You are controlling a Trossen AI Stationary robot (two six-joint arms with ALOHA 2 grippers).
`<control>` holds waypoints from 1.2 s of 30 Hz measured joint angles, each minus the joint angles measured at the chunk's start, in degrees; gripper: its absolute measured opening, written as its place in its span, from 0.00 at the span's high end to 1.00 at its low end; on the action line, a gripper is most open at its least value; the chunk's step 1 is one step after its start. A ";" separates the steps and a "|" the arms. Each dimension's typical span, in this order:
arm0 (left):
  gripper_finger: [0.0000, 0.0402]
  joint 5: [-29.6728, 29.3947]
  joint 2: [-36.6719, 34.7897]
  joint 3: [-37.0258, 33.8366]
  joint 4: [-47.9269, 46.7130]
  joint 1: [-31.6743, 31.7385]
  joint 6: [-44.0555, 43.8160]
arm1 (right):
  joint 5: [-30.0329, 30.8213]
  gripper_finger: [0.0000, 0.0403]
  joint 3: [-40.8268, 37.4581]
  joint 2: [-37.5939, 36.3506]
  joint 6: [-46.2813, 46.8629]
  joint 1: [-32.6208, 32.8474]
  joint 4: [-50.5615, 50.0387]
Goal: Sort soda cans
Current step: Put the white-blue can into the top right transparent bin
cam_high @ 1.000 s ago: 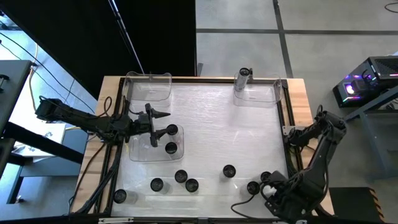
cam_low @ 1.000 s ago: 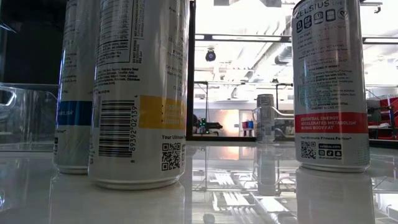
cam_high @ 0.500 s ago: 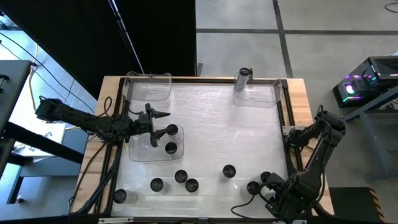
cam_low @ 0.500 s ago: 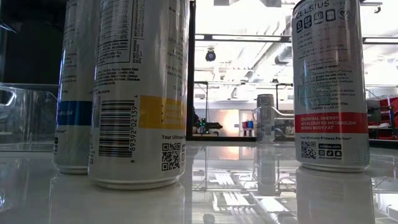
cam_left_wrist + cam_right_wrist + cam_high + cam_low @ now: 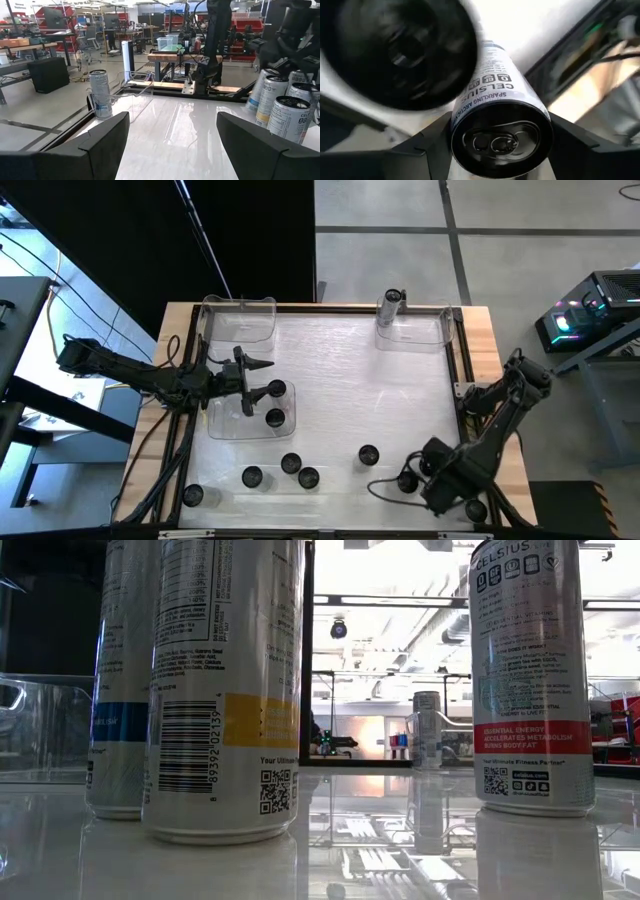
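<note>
Nearest, at the near right corner of the table (image 5: 350, 380): one soda can (image 5: 507, 95), upright, dark top with a silvery rim, sitting inside the right gripper (image 5: 415, 477) and flanked on both sides. Already clamped.

Probably handles as a thin-walled metal cylinder: stiff enough for a moderate squeeze, easily dented by a hard one, smooth and likely slippery on the printed side. Looks unopened, so likely full and fairly heavy for its size, top-heavy if tipped. Best taken across the middle of the body, below the rim, squarely on opposite sides so as not to roll out.

Further along the near edge: a loose row of cans (image 5: 290, 464), standing apart from one another, one right beside the grasp.

Toward the left edge: left gripper (image 5: 262, 378), spread wide and empty, hovering at a clear tray (image 5: 215, 425) with two cans (image 5: 275, 417) standing in it.

Farthest, at the far edge: a lone can (image 5: 393, 298) by another tray (image 5: 415, 335).
</note>
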 joint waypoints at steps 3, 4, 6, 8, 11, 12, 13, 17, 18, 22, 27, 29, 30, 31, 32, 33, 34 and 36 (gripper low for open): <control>0.27 0.00 -0.01 0.00 -0.02 0.00 0.00 | 0.42 0.41 0.00 -0.24 -5.66 -2.40 -0.08; 0.27 0.02 0.00 0.00 0.00 0.00 0.00 | 0.96 0.41 0.00 -0.49 -6.96 -3.22 0.13; 0.27 0.02 -0.01 0.00 0.01 0.00 0.00 | 2.31 0.41 0.00 -1.49 -9.07 -4.81 -0.16; 0.27 0.04 0.00 0.00 0.08 0.00 0.00 | 3.59 0.41 -0.14 -2.90 -10.28 -5.87 -0.07; 0.27 0.04 -0.01 0.00 0.05 0.00 0.00 | 3.97 0.41 -2.12 -5.60 -10.37 -6.97 -0.14; 0.27 0.04 -0.01 0.00 0.07 0.00 0.00 | 3.59 0.41 -2.99 -6.61 -10.22 -7.14 -0.19; 0.27 0.04 -0.01 0.00 0.09 0.00 0.00 | 3.28 0.41 -4.03 -7.61 -9.78 -7.25 -0.16; 0.27 0.04 0.01 0.00 0.09 0.00 -0.03 | 2.59 0.41 -7.58 -11.00 -9.26 -7.55 -0.17; 0.27 0.04 0.01 0.00 0.07 0.00 -0.29 | 2.65 0.41 -8.25 -11.87 -9.26 -7.78 -0.18; 0.27 0.04 0.00 0.00 0.23 0.00 -0.46 | 2.93 0.41 -9.11 -15.53 -9.19 -10.54 -0.26; 0.27 0.04 0.01 0.00 0.35 0.00 -0.48 | 8.47 0.41 -9.11 -20.31 -9.37 -15.88 -0.28; 0.27 0.06 0.01 0.00 0.31 0.00 -0.47 | 9.14 0.41 -9.11 -21.46 -10.64 -17.75 -0.35; 0.27 0.07 0.00 0.00 0.28 -0.01 -0.48 | 9.16 0.41 -9.11 -21.66 -11.53 -18.33 -0.38; 0.27 0.07 0.01 0.00 0.27 0.00 -0.50 | 9.16 0.41 -9.11 -21.65 -12.45 -18.73 -0.37; 0.27 0.07 0.01 0.00 0.26 0.00 -0.50 | 9.06 0.41 -9.11 -21.57 -13.71 -19.22 -0.30; 0.27 0.07 0.01 0.00 0.26 0.00 -0.50 | 8.87 0.41 -9.14 -21.55 -14.99 -19.72 -0.24; 0.27 0.07 0.01 0.00 0.26 0.00 -0.54 | 8.85 0.41 -9.14 -21.55 -16.07 -20.47 -0.24; 0.27 0.07 0.00 0.00 0.26 0.00 -1.03 | 10.51 0.41 -9.14 -21.57 -18.23 -22.78 -0.30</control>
